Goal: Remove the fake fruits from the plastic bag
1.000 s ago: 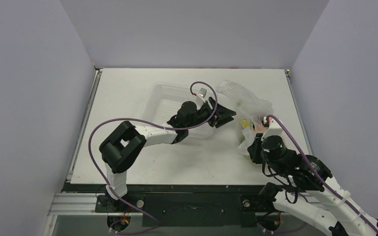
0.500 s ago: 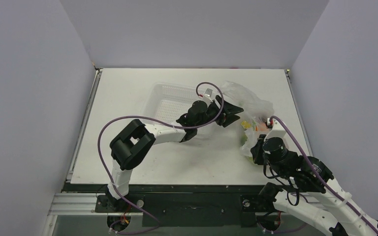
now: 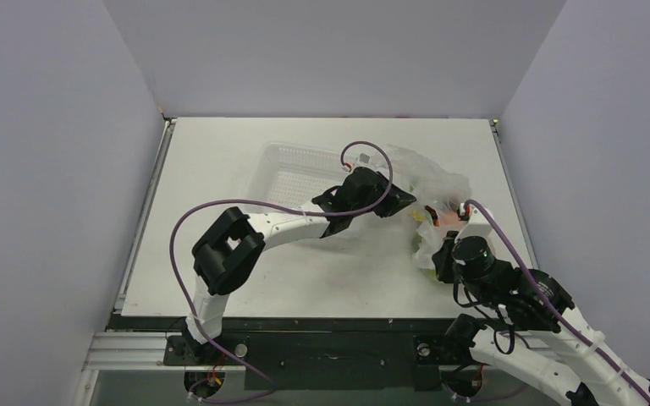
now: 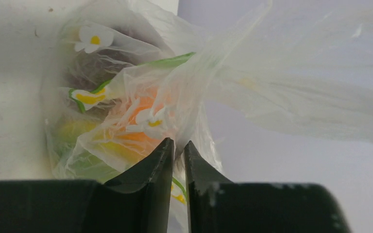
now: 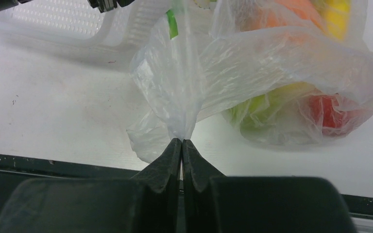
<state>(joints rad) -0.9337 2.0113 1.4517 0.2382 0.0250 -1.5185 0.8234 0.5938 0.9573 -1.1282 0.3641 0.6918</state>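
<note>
Left pincer (image 4: 177, 143): we are watching it swing off the basket (image 3: 292, 165) and across to the bag (image 3: 430, 179). Its jaws, spread a moment ago, are now nipping a fold of the film with only a sliver of gap left.
Right pincer (image 5: 181, 141): it is staying pressed together on a gathered tuft at the bag's near edge.
Bag: it is lying on the surface (image 3: 237, 254) just right of the basket, gripped from two sides.
Fruits (image 5: 328, 109): they are all still sitting inside, with orange, yellow, green and red showing through the film.
Meaning: we are judging that, with both arms holding film, the mouth is ready to be pulled apart. Nothing is out yet.
</note>
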